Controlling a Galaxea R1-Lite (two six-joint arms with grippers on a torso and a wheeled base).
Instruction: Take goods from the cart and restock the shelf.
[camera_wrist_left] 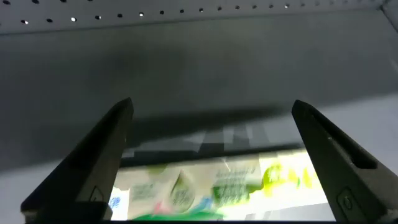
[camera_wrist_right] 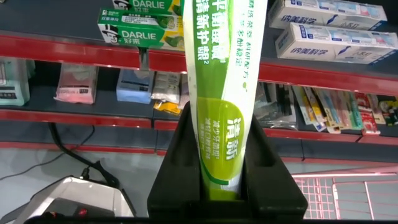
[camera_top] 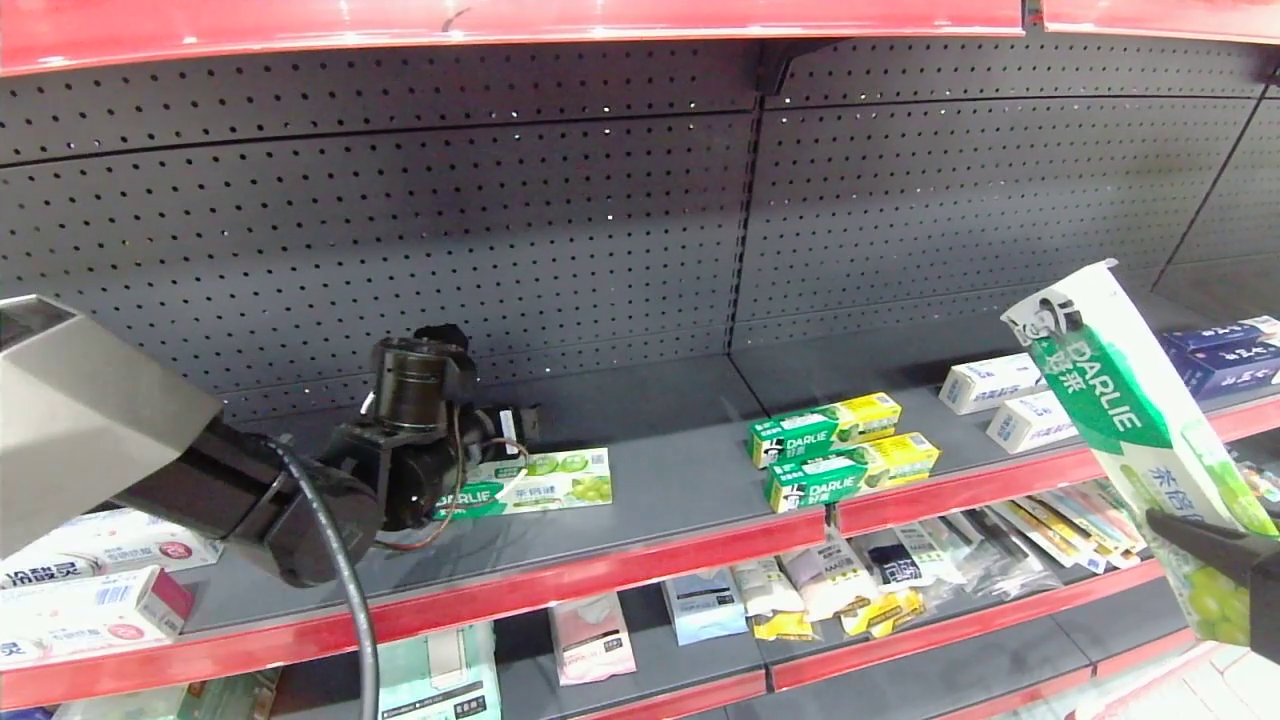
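Note:
A green-and-white toothpaste box [camera_top: 530, 482] lies flat on the grey shelf [camera_top: 660, 500], left of centre. My left gripper [camera_top: 492, 440] hovers just over its left end. In the left wrist view the left gripper [camera_wrist_left: 211, 112] is open, its fingers [camera_wrist_left: 112, 155] spread wide with the box [camera_wrist_left: 217, 186] lying below and between them. At the far right, in front of the shelf, my right gripper [camera_top: 1215, 540] is shut on a second green-and-white toothpaste box [camera_top: 1120, 400], held tilted with its top leaning left. In the right wrist view that box [camera_wrist_right: 224, 81] stands up out of the right gripper [camera_wrist_right: 224, 162].
Two green-and-yellow toothpaste boxes [camera_top: 845, 450] lie right of centre on the shelf. White boxes [camera_top: 1010, 395] and blue boxes [camera_top: 1225, 355] lie further right, white-and-red boxes [camera_top: 90, 590] at far left. Packets [camera_top: 800, 590] fill the lower shelf. A pink wire cart [camera_wrist_right: 354, 199] stands below.

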